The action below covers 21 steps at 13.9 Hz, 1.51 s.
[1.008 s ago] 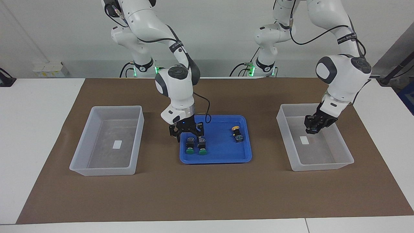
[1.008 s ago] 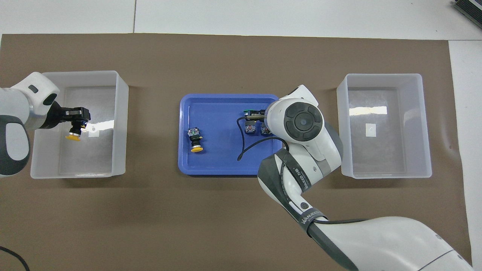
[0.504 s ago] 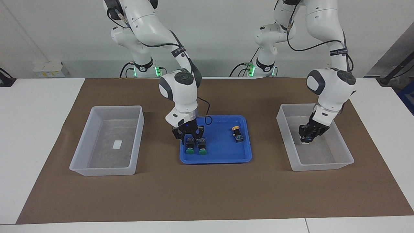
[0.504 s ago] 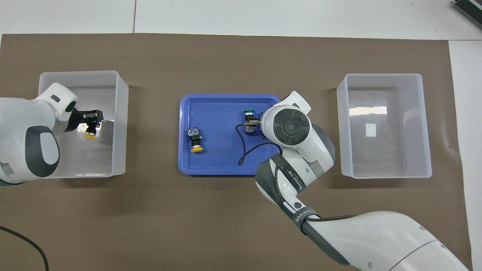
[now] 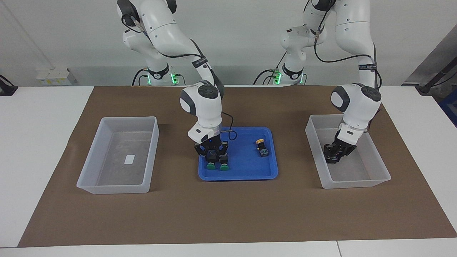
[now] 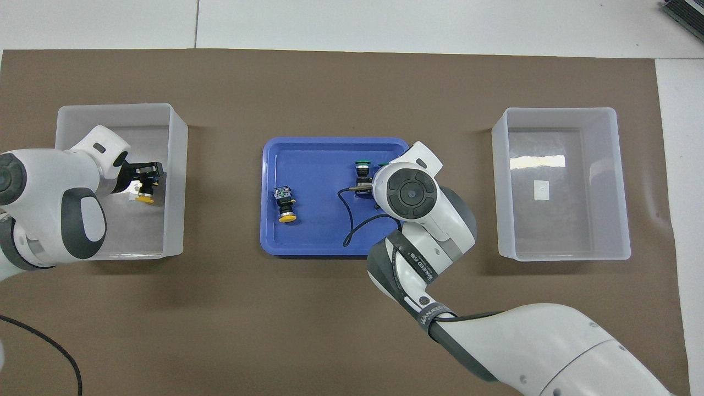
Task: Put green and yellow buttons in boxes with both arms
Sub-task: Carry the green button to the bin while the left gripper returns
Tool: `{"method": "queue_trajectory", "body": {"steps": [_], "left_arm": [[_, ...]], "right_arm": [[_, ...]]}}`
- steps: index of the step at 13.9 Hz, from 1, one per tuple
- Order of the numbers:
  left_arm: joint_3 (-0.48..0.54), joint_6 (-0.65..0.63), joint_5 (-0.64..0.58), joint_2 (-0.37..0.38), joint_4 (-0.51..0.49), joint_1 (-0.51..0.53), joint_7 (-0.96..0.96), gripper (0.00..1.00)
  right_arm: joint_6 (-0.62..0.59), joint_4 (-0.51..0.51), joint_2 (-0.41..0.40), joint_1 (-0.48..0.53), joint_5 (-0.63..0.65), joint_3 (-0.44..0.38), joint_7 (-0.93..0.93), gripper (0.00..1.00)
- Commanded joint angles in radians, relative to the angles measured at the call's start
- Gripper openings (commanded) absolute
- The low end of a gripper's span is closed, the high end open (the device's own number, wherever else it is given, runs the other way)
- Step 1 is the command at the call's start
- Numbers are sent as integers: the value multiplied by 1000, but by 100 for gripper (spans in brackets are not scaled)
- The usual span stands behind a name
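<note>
We read the right gripper (image 5: 212,152) as closing low in the blue tray (image 5: 246,162), at the black bodies of the two green buttons (image 5: 210,166) that lie side by side directly beneath it. Their caps point away from the robots, clear of the fingers. We cannot tell whether it will catch one button or both, because they sit so close together. We think it is closing on the bodies because the round caps would slip. The spare yellow button (image 5: 262,147) lies in the same tray beside this gripper, toward the left arm's end and well apart from it, so it should not be disturbed. The empty box (image 5: 89,160) waits near this gripper at the right arm's end of the table, presumably the greens' destination. The left gripper (image 5: 334,155) is sunk deep inside the other box (image 5: 314,150), grasping a yellow button (image 6: 146,198) whose cap hangs just below the fingertips, near the box wall. We judge it is held this low so the release becomes a short drop, not a bounce.
</note>
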State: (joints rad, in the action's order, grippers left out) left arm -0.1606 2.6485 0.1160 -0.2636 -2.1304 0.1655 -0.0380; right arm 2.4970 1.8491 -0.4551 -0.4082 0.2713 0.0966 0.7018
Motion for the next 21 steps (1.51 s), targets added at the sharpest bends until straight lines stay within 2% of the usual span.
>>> {"method": "queue_trajectory", "body": {"steps": [1,4,7,9,11,15,17,19,21], "left_arm": [[9,-82,14,18,44,-6,-2,64],[9,-214,11,23,140,2,0,57],[9,-431,2,26,292,-6,7,49],[4,-546,-22,26,372,-24,79,43],[4,-588,-56,30,394,-90,191,43],[1,-567,-91,37,370,-222,409,43],[1,-495,-90,61,296,-276,482,43],[0,-371,-90,89,184,-325,538,44],[1,-320,-90,86,138,-378,620,46]], "right_arm": [[14,7,10,0,32,0,38,0],[-15,-1,61,28,31,0,33,0],[-59,-1,133,104,31,0,7,0],[-127,7,192,173,29,2,-69,0],[-179,7,231,247,29,2,-164,0],[-259,15,276,402,13,3,-399,0],[-248,41,279,469,-35,3,-555,0],[-234,56,274,520,-84,3,-648,0],[-164,73,244,545,-89,3,-700,0]]}}
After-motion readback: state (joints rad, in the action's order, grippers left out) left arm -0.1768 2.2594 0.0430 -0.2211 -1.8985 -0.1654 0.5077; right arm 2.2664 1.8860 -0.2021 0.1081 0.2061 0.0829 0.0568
